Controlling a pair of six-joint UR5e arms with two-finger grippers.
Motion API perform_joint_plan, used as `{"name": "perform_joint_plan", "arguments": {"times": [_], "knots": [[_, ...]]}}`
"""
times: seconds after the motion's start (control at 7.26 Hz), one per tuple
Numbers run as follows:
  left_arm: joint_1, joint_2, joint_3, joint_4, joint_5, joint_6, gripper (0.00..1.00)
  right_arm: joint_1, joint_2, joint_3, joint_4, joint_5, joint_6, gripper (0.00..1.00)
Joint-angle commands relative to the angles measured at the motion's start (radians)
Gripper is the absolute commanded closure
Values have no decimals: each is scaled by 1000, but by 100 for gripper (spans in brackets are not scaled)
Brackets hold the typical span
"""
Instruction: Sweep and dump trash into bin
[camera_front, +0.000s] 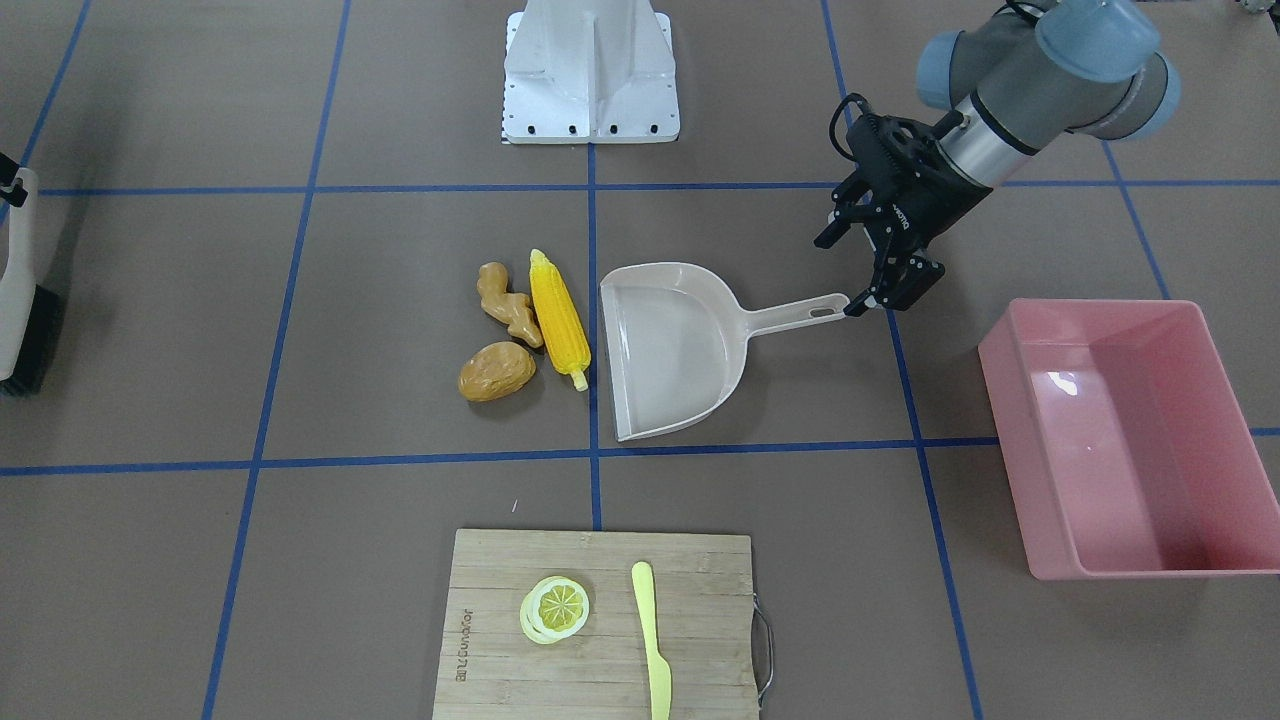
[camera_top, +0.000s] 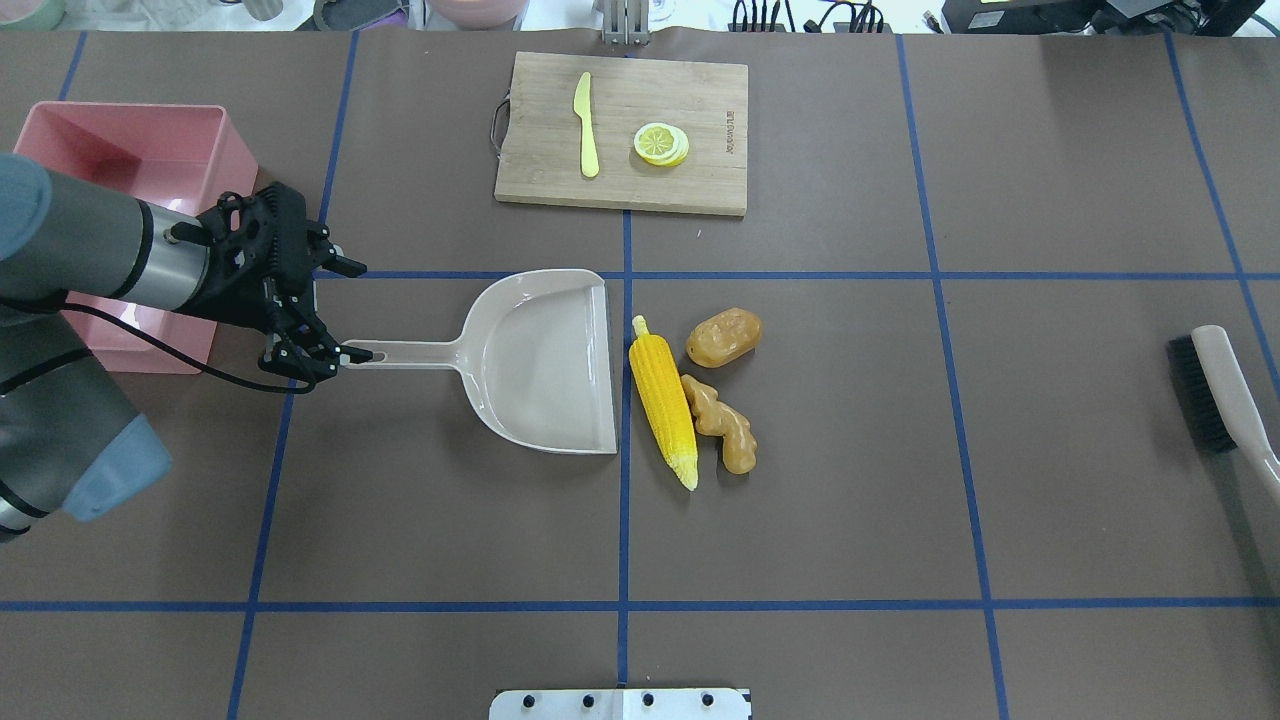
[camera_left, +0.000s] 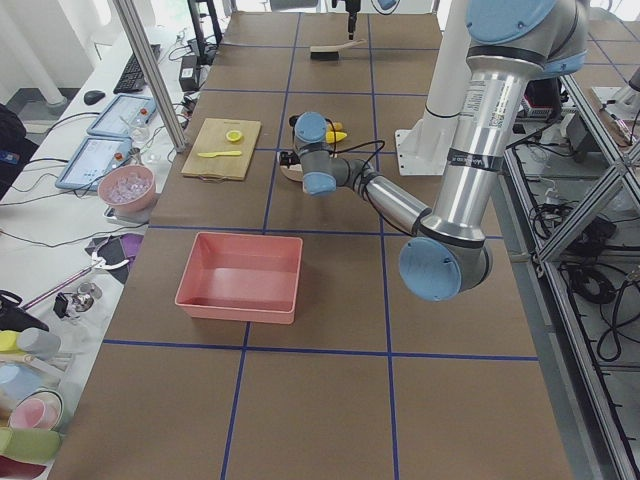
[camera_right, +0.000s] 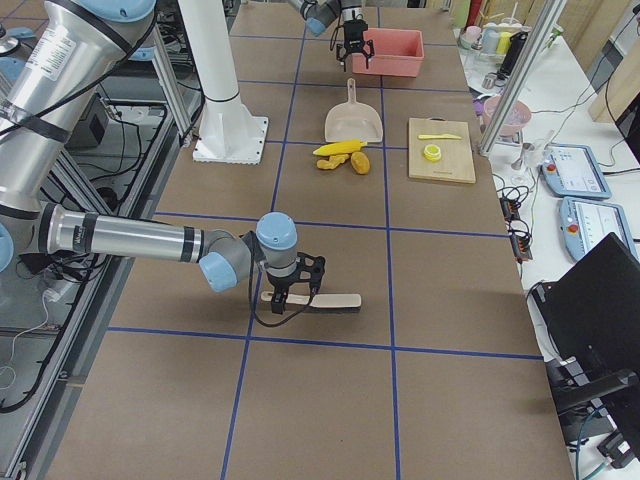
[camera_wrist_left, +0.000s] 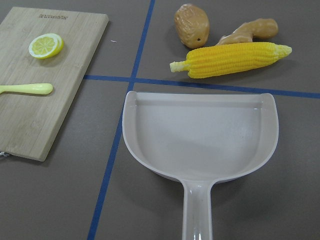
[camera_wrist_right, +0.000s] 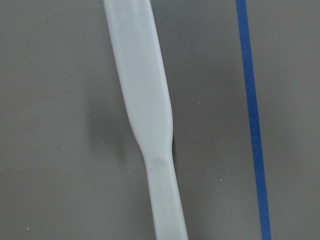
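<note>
The trash lies in a cluster mid-table: a yellow corn cob (camera_top: 662, 410), a tan ginger root (camera_top: 722, 420) and a brown potato (camera_top: 724, 337). A beige dustpan (camera_top: 540, 360) rests flat with its mouth beside the corn. My left gripper (camera_top: 342, 312) is open above the tip of the dustpan handle; neither finger touches it. The pink bin (camera_top: 150, 130) sits just beyond that arm. Far across the table, my right gripper (camera_right: 288, 300) hovers over a brush (camera_right: 315, 300); it is wide open.
A wooden cutting board (camera_top: 700, 110) holds a lemon slice (camera_top: 660, 143) and a pale yellow knife (camera_top: 586, 125) at the table's far edge. The robot base (camera_front: 590, 70) stands at the near edge. Blue tape lines cross the brown tabletop.
</note>
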Motion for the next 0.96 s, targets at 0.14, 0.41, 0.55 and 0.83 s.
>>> {"name": "perform_joint_plan", "arguments": {"times": [0.14, 0.41, 0.55, 0.83], "knots": [[136, -47, 110, -150, 91, -96, 3, -81, -2, -28, 61, -20, 36, 5], [146, -49, 118, -175, 90, -84, 3, -113, -1, -28, 61, -45, 36, 10], [146, -51, 121, -175, 91, -78, 3, -119, -2, -28, 61, -48, 36, 14], [140, -49, 124, -174, 93, -79, 3, -121, -5, -29, 61, -48, 36, 30]]}}
